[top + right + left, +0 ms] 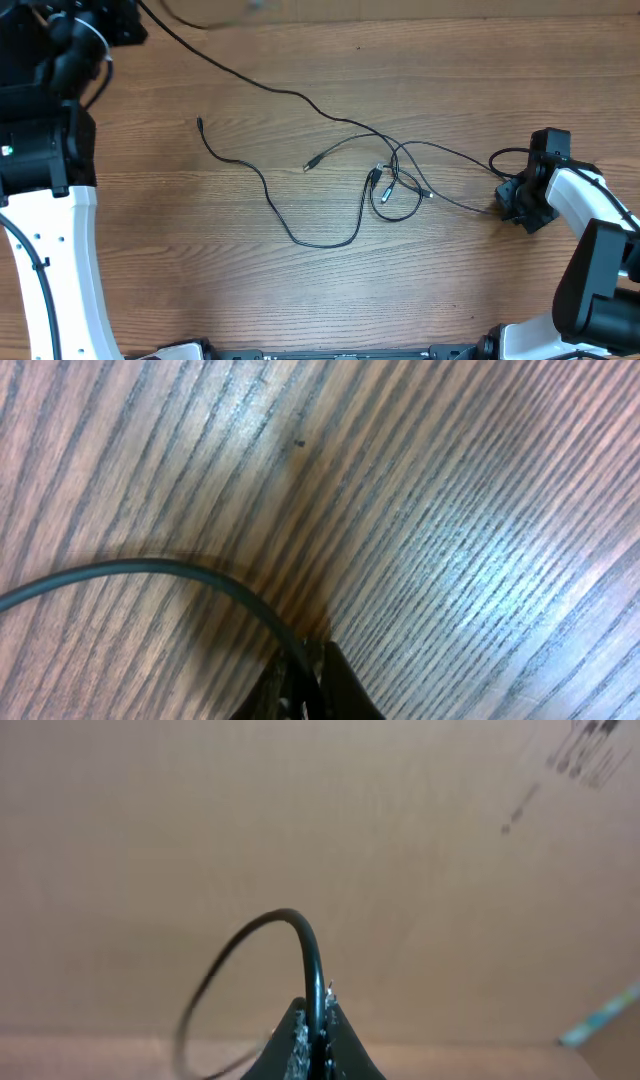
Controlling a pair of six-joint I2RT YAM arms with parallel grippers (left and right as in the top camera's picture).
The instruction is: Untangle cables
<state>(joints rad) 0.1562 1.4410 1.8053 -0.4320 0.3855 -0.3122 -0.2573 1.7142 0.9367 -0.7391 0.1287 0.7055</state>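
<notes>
Wood-grain table (300, 300) fills the overhead frame. I count three thin black cables (385, 185), crossed in one tangle at centre frame, with loose runs trailing to the upper left and lower centre. Two grippers are working. The left gripper (318, 1025) has its jaws pinched tight on one cable, which arcs up against brown cardboard (300, 820). The right gripper (310, 675), at the right edge overhead, is clamped on one cable lying on the wood.

Overhead view: even, soft light and sharp except for blur at the upper left; the cables (383, 178) throw only faint shadows on the table (400, 80). Left wrist view is flat and warm, with the cable (313, 965) loop smearing into blur at lower left and the background out of focus. Right wrist view: pale glare at centre right and a soft dark shadow under the cable (130, 567). The whole frame is slightly soft.
</notes>
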